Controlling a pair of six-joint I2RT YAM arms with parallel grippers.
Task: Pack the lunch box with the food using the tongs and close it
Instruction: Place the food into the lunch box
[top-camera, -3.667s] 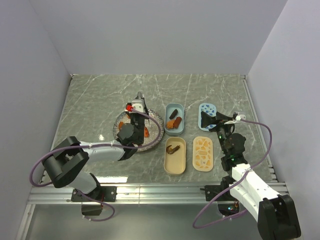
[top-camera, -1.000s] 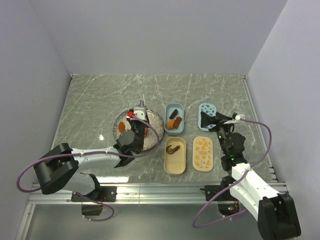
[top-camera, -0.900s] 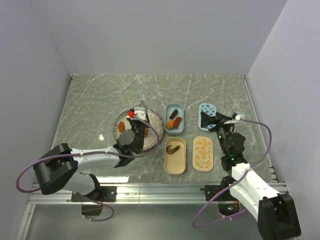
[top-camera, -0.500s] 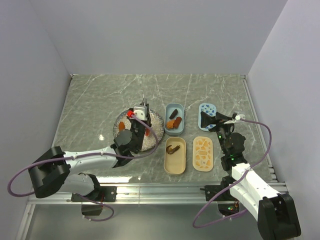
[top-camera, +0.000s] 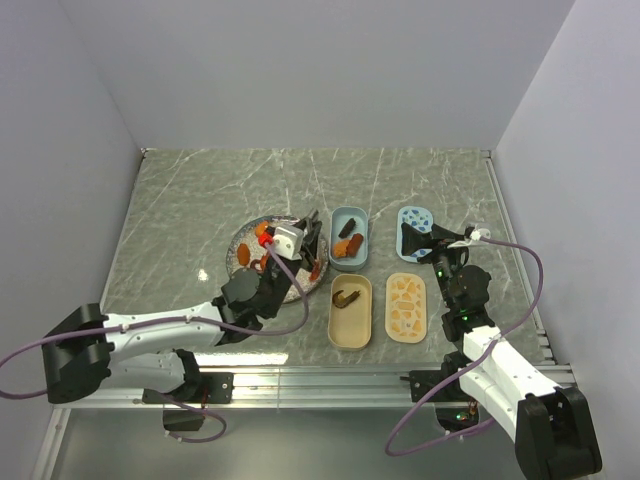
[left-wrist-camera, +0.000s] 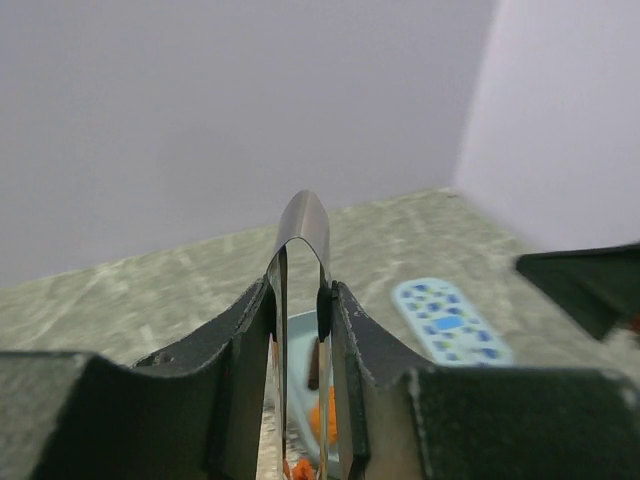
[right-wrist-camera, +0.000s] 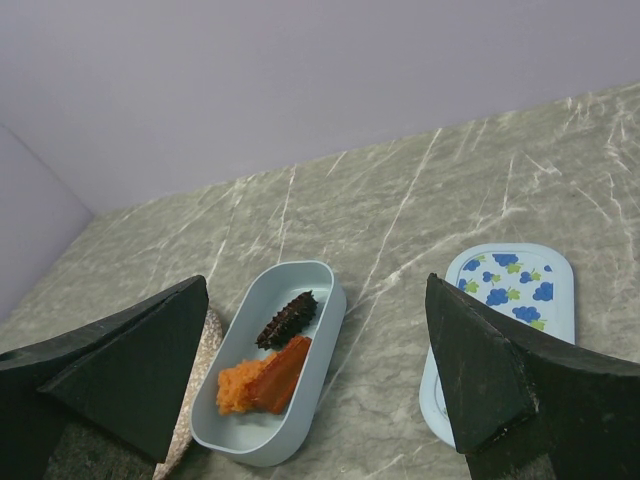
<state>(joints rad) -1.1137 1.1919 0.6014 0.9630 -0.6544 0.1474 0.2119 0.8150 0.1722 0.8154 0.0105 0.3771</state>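
My left gripper (top-camera: 304, 241) is shut on the metal tongs (left-wrist-camera: 301, 225), whose two arms run between its fingers. It hangs over the right rim of the speckled plate (top-camera: 236, 246), next to the blue tub (top-camera: 349, 222). A reddish bit of food (top-camera: 313, 268) shows at the tongs' lower end. More orange food (top-camera: 245, 257) lies on the plate. The blue tub (right-wrist-camera: 300, 283) holds a dark spiky piece (right-wrist-camera: 288, 318), a red slab (right-wrist-camera: 281, 371) and orange mash (right-wrist-camera: 236, 386). My right gripper (right-wrist-camera: 316, 290) hovers open and empty by the blue patterned lid (right-wrist-camera: 510, 300).
A beige tub (top-camera: 350, 325) with one dark brown piece (top-camera: 346, 297) stands in front of the blue tub. A beige patterned lid (top-camera: 406, 307) lies to its right. The blue lid (top-camera: 414, 216) lies beyond that, partly under my right gripper.
My left arm has stretched out and swung right, carrying the tongs from the plate's middle to its right rim beside the blue tub. The right arm has not moved.
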